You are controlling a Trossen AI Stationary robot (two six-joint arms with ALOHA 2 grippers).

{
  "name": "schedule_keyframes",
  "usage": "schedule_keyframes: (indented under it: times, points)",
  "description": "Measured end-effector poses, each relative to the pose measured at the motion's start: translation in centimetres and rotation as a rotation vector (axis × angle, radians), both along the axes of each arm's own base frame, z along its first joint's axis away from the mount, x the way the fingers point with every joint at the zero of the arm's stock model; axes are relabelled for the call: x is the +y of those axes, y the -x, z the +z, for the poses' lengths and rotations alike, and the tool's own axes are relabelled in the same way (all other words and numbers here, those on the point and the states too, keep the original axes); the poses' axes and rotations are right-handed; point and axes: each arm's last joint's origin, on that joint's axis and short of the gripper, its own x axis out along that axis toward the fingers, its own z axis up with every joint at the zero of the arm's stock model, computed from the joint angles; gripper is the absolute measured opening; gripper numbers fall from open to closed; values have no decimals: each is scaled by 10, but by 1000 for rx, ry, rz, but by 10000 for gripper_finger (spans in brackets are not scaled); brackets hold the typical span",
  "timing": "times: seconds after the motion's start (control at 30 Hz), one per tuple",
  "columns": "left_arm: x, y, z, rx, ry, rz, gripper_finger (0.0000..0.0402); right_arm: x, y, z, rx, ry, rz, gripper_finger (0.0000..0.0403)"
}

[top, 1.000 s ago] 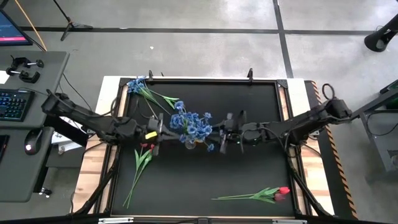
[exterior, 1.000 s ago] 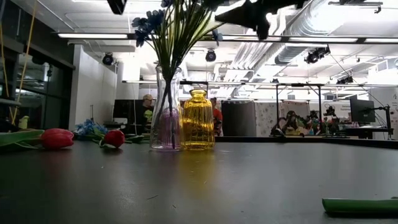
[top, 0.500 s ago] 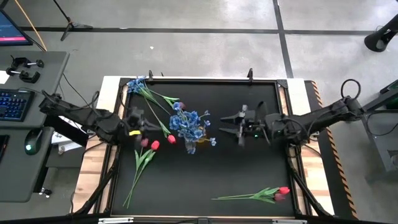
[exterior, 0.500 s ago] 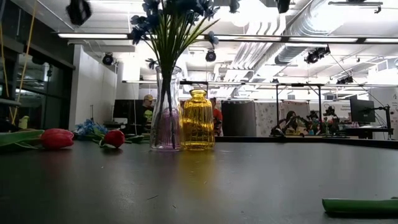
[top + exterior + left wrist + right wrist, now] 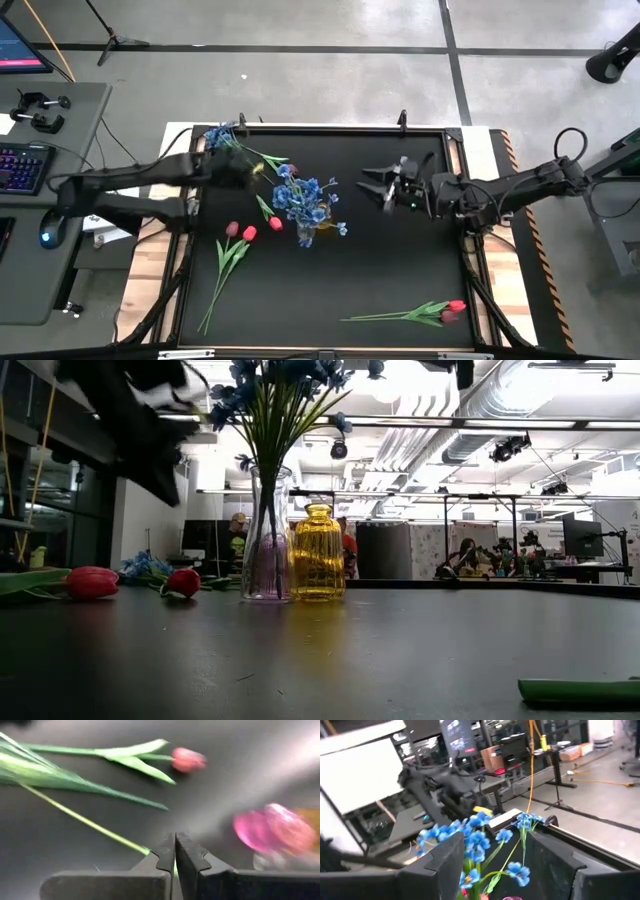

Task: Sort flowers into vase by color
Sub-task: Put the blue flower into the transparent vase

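I am looking down on the black bench (image 5: 400, 270), where the clear vase (image 5: 266, 540) is standing near the middle with a bunch of blue flowers (image 5: 305, 200) rising out of it. A yellow ribbed bottle (image 5: 317, 553) is standing just beside the vase, apparently touching it in the low view.

My left claw (image 5: 240, 170) is hovering over the far left part of the bench, close to a loose bunch of blue flowers (image 5: 222, 135) lying near that corner. Its wrist camera is showing the two fingers (image 5: 165, 857) pressed together, with a thin green stem (image 5: 82, 819) running right up to the tips; I cannot tell whether that stem is pinched or merely lying underneath them.

My right claw (image 5: 380, 183) is hanging to the right of the vase, apart from it, pointing toward the blossoms. Its jaws are standing partly apart, and nothing is sitting between them; through the gap I am seeing the blue flowers in the vase.

Two red tulips (image 5: 240, 232) are lying on the bench left of the vase, their stems trailing toward the near edge. Another pair of tulips (image 5: 450, 310), one bright red and one darker, is lying near the right front corner, well apart from both arms.
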Motion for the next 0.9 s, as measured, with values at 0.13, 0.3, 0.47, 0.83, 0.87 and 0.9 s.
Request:
schedule_keyframes:
  times: [0.13, 0.3, 0.47, 0.83, 0.87, 0.9]
  points:
    - [40, 2, -18, 88, 30, 92, 33, -6, -1, -1, -9, -48, -28, 204]
    - [72, 12, -40, 149, 167, 161, 90, -16, -1, -3, -10, -91, -82, 204]
    - [88, 14, -52, 69, 299, 270, 148, -33, -1, -9, 39, -96, -178, 204]
    - [101, 2, -64, -120, 393, 639, 209, -88, 7, -25, 197, -147, -266, 204]
    - [102, 1, -66, -128, 407, 668, 209, -93, 8, -26, 209, -160, -250, 204]
    - [103, 0, -68, -133, 422, 686, 209, -97, 10, -27, 221, -172, -241, 204]
